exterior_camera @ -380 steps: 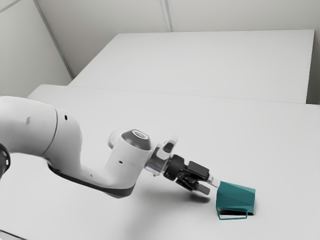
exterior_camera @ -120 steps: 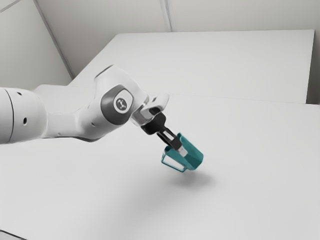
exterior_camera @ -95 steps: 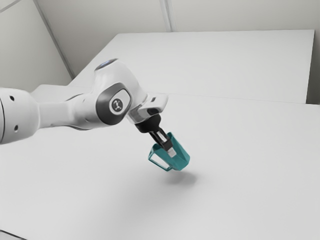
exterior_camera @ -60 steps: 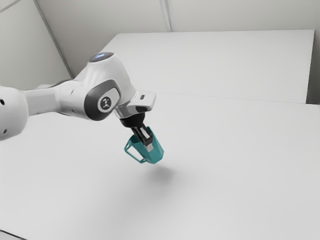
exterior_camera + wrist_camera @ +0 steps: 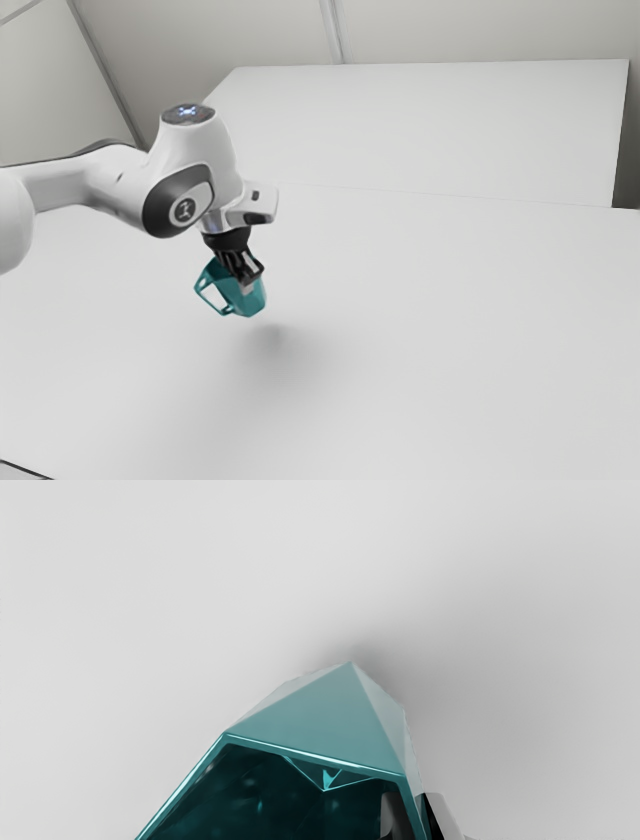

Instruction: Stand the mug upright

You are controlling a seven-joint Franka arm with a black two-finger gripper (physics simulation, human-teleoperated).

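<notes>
From the exterior view's left the white, smooth-shelled arm (image 5: pixel 105 185) reaches in, ending above the mug (image 5: pixel 251 301). The angular handle (image 5: pixel 209 301) juts toward that same side, away from the grip, so it probably won't hinder a set-down. Next comes the end effector (image 5: pixel 247 284), closed on the mug's wall — in the wrist view one finger (image 5: pixel 392 817) sits inside the mouth and the other outside. Pinching the wall near the rim leaves the base free below, a sensible hold for standing it up. The mug hangs above the tabletop (image 5: pixel 450 330), mouth up but leaning, its base toward the exterior view's right; I'd judge it needs a little more levelling, then lowering. It is glossy teal, faceted like cut glass, with a thin-edged polygonal mouth. Rightward lies its soft shadow (image 5: pixel 275 338), set apart from the base — then matt, pale tabletop
</notes>
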